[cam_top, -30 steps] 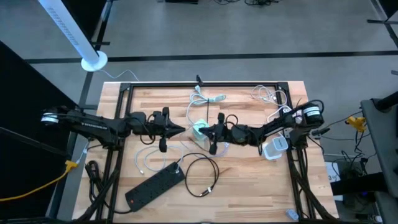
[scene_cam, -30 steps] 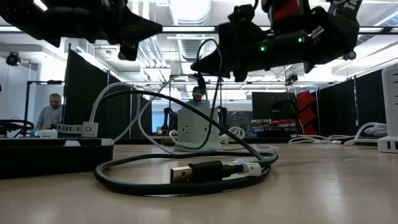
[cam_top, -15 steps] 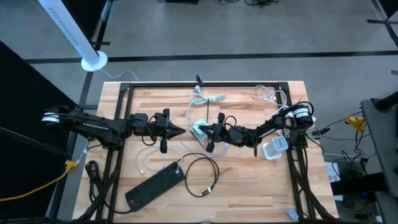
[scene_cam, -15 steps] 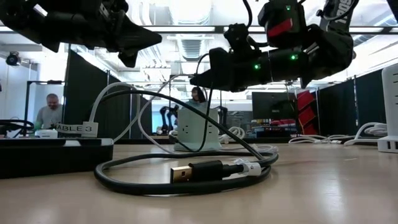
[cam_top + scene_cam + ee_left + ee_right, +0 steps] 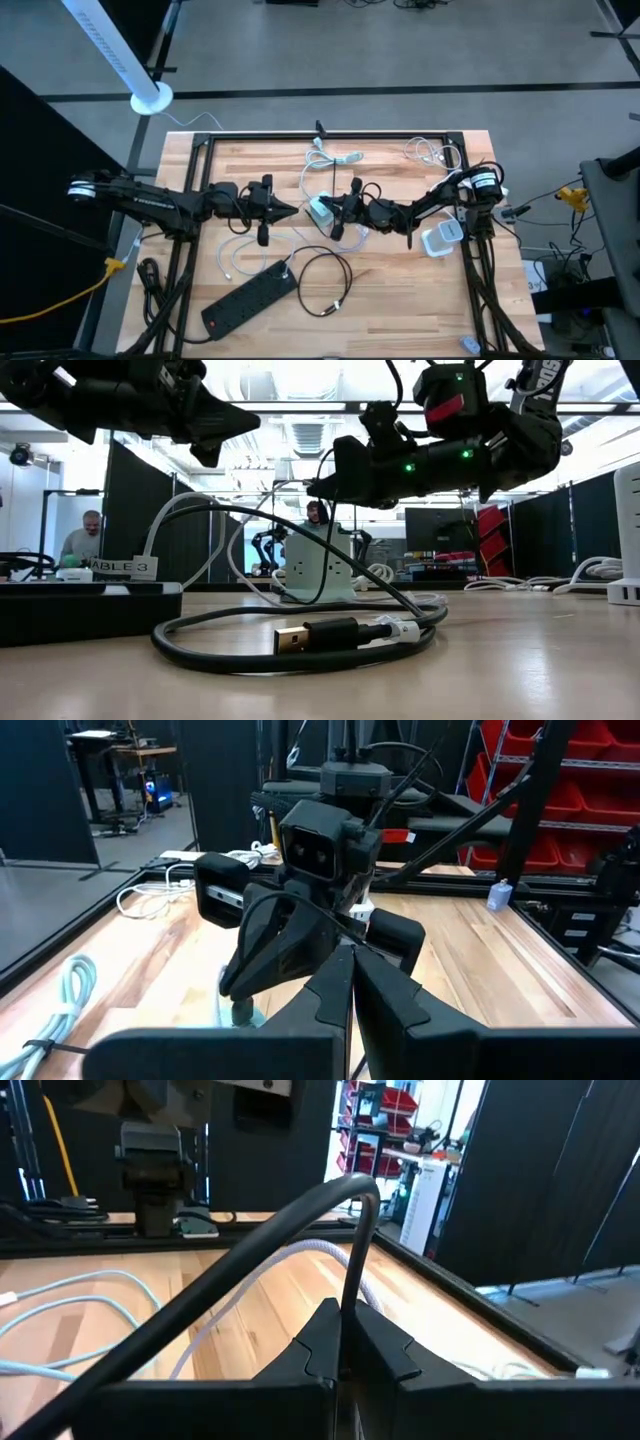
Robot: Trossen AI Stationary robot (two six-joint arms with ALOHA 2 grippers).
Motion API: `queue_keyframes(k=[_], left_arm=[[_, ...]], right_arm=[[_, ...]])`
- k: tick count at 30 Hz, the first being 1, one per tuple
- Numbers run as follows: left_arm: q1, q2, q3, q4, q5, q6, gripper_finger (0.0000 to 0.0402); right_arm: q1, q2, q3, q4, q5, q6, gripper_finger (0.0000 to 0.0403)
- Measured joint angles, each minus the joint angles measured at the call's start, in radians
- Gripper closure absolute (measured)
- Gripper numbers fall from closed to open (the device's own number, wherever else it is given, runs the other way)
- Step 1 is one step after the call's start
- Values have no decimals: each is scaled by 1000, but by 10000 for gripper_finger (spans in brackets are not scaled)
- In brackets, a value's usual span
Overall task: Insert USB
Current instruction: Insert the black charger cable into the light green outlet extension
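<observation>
A pale green charger block (image 5: 319,211) stands on the wooden table near its middle, also seen in the low view (image 5: 318,568). A black cable (image 5: 326,272) lies coiled on the table's near half, its gold USB plug (image 5: 291,639) resting flat on the wood. My right gripper (image 5: 326,205) hovers level just right of and above the charger block, shut on the black cable. My left gripper (image 5: 296,209) hangs shut and empty to the block's left, pointing at it. My right gripper pinches the black cable (image 5: 347,1285) between its two fingers, which are level and come from the table's right. The cable rises out of the fingertips, bends over and runs back past the gripper. The fingers hide what lies between them.
A black power strip (image 5: 249,298) lies at the near left. White cables (image 5: 435,153) and a white adapter (image 5: 440,238) sit at the right, and a pale cable bundle (image 5: 335,157) lies at the far middle. A black frame (image 5: 200,150) edges the table. A person (image 5: 88,538) sits beyond the table.
My right gripper has sunk a little and shifted slightly, staying shut on the cable. The cable's raised part has come along with it; the coil and plug on the table have stayed put.
</observation>
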Motion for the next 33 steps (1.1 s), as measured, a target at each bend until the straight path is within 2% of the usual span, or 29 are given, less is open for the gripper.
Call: queue_keyframes(k=[15,21,33], left_arm=[[0,0,0,-3,1,3,402],[0,0,0,-3,1,10,402],[-1,0,0,-3,9,10,402]], right_arm=[[13,17,9,5,11,18,403],[18,13,12,-49,59,20,403],[38,3,12,-183,69,-15,403]])
